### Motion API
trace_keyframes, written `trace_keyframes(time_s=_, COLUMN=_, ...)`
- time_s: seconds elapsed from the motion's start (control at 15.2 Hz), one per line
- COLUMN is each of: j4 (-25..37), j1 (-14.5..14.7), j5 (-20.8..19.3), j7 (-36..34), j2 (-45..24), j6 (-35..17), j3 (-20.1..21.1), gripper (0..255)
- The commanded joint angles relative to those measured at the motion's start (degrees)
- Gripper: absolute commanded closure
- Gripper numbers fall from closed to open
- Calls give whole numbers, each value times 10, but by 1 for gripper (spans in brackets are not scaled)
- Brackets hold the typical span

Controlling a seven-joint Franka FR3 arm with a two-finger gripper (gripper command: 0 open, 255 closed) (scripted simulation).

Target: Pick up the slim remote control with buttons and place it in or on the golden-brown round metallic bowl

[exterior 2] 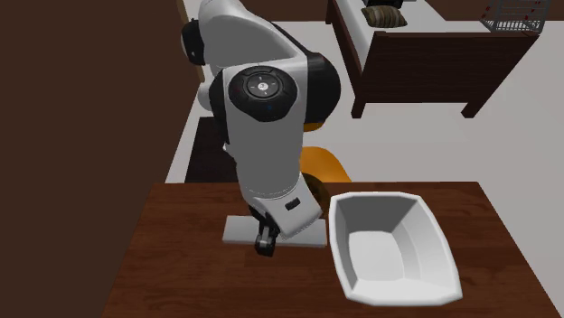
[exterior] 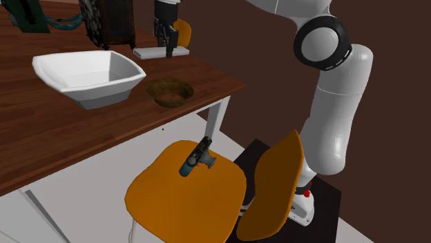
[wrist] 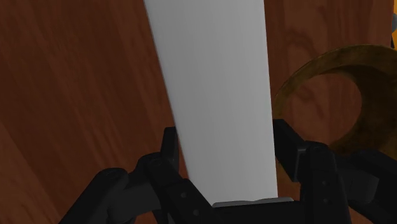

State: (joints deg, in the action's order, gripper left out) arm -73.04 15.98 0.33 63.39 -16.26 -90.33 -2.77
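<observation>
Black gripper (exterior: 166, 47) is pinching grey remote (exterior: 148, 52) on wooden table (exterior: 69, 134); brown bowl (exterior: 170, 92) is sitting at remote's 6 o'clock in shoulder view.

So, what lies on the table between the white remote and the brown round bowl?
Nothing; in the shoulder view only bare wooden table separates the remote from the bowl.
</observation>
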Motion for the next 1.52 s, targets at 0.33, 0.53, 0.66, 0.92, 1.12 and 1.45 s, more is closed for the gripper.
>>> trace_keyframes(time_s=0.33, j4=-175, j1=41, j5=-9, j7=-65, j2=133, j6=-41, j3=25, gripper=255)
trace_keyframes(time_s=0.53, j4=-244, j1=59, j5=-9, j7=-102, j2=191, j6=-53, j3=43, gripper=255)
trace_keyframes(time_s=0.66, j4=-262, j1=59, j5=-9, j7=-102, j2=193, j6=-69, j3=44, gripper=255)
trace_keyframes(time_s=0.92, j4=-297, j1=59, j5=-9, j7=-102, j2=196, j6=-100, j3=44, gripper=255)
trace_keyframes(time_s=1.12, j4=-321, j1=59, j5=-9, j7=-102, j2=197, j6=-123, j3=44, gripper=255)
trace_keyframes(time_s=1.45, j4=-354, j1=59, j5=-9, j7=-103, j2=196, j6=-157, j3=43, gripper=255)
